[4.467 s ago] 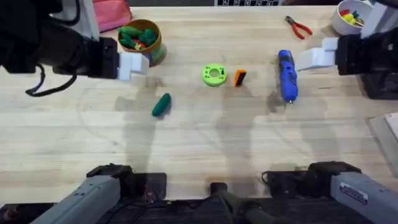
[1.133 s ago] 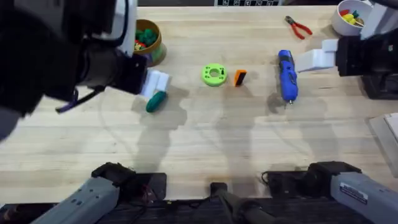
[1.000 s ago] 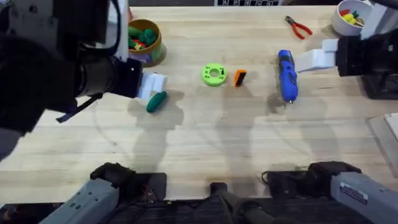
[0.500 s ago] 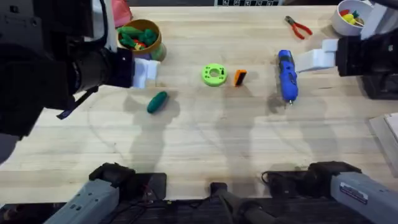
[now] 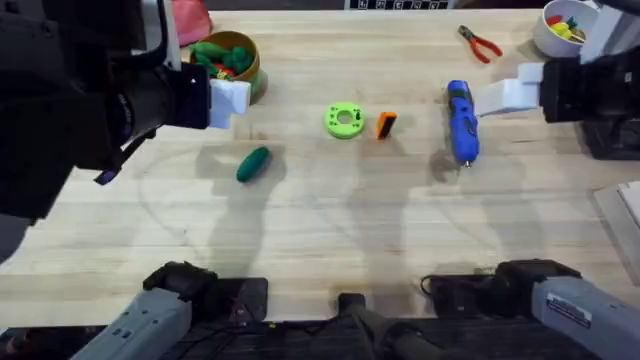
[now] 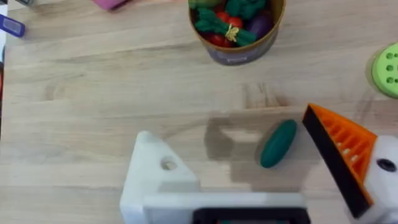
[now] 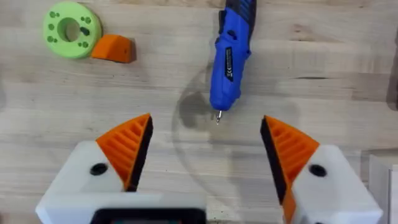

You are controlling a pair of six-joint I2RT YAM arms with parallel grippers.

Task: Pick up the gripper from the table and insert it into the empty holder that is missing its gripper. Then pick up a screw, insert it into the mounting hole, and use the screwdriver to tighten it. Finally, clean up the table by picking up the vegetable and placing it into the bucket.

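The worktop [image 5: 330, 240] carries all the task's things, none of them yet lifted. The left arm is held large and dark over the far-left side, its left gripper [image 6: 255, 168] set wide apart and gripping nothing; one of its fingers is the holder [image 6: 155, 171], a bare white block with a mounting hole and no orange tip, while the other finger carries its ribbed orange pad. The right gripper [image 7: 205, 149] is likewise spread open and empty, poised near the blue screwdriver [image 5: 461, 120], whose metal tip is seen between the fingers in the right wrist view. The bucket [image 5: 228, 62] stands at the far left, already holding toy vegetables. The vegetable [image 5: 253, 164] lies on bare wood nearer the bases than the bucket, well apart from it. A green ring-shaped disc [image 5: 344, 120] sits mid-worktop, and just beside it, apparently not touching, lies the gripper [image 5: 386, 124], the loose orange tip.

The step in hand is judged to be the fetching of that orange tip. It is best approached squarely from above, clear of the disc, and pinched across its flat sides so that its black side can afterwards be presented to the holder's bare face without regrasping. Care is needed that the small wedge is not nudged against the disc.
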